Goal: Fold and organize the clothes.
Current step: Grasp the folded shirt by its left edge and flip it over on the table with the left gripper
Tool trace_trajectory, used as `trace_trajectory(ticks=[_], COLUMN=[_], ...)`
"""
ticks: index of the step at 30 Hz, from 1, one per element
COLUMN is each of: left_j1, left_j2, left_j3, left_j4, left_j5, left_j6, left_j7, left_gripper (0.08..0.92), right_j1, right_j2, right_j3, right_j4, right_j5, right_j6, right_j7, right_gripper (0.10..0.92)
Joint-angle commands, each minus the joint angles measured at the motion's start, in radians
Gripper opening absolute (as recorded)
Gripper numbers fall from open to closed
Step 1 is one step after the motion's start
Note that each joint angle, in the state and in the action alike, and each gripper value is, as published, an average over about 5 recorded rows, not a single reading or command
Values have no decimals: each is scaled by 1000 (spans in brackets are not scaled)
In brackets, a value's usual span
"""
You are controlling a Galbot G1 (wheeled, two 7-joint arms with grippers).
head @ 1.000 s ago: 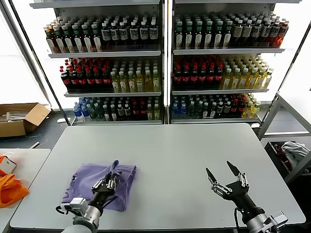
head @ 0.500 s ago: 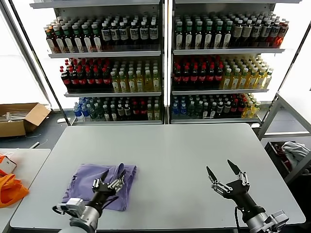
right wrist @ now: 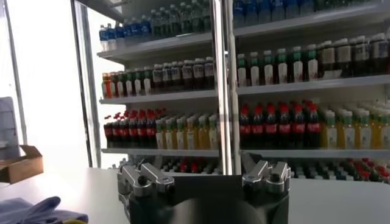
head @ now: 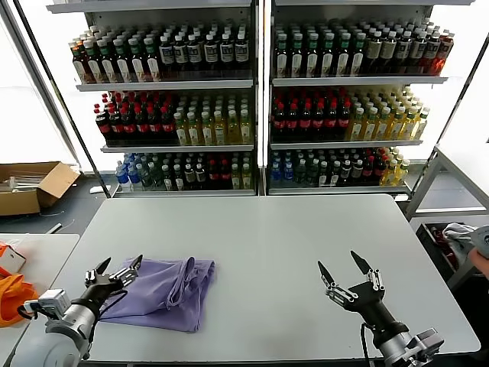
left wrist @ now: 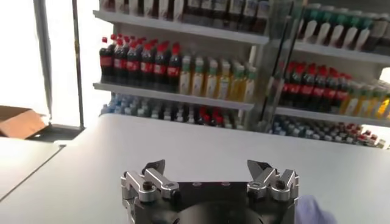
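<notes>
Lavender T-shirt (head: 164, 292) lies folded, a bit bunched, lower left of the head view on the table (head: 260, 245). Left gripper (head: 114, 270) hovers at its left edge, jaws wide, holding nothing, probably just released. Right gripper (head: 342, 267) is parked lower right, wide, empty.

grey table (head: 260, 245), lavender T-shirt (head: 164, 292) (folded)

Thin, soft lavender cloth, the T-shirt (head: 164, 290), is seen rumpled on a smooth, matt grey table (head: 267, 237); a cardboard box (head: 30, 186) is seen beyond.
</notes>
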Motion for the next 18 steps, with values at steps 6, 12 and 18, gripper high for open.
trace_trajectory(ticks=[6,12,18], left_j1=[-57,-47,-50], left_j2=[31,-15,-48], left_j3=[-37,-14,13], left_j4=[228,222,235], left_j5=[-65,-68,-67], left_j6=[59,60,60], left_j7=[9,13,29], left_gripper=[822,823,820], right_j1=[-1,3,-3], right_j2=[1,5,-2], right_j3=[6,1,10], right_j4=[8,13,20], right_j5=[2,1,8], right_j6=[-11,-13,-11], right_j7=[-1,-2,-4], right_gripper=[823,823,823])
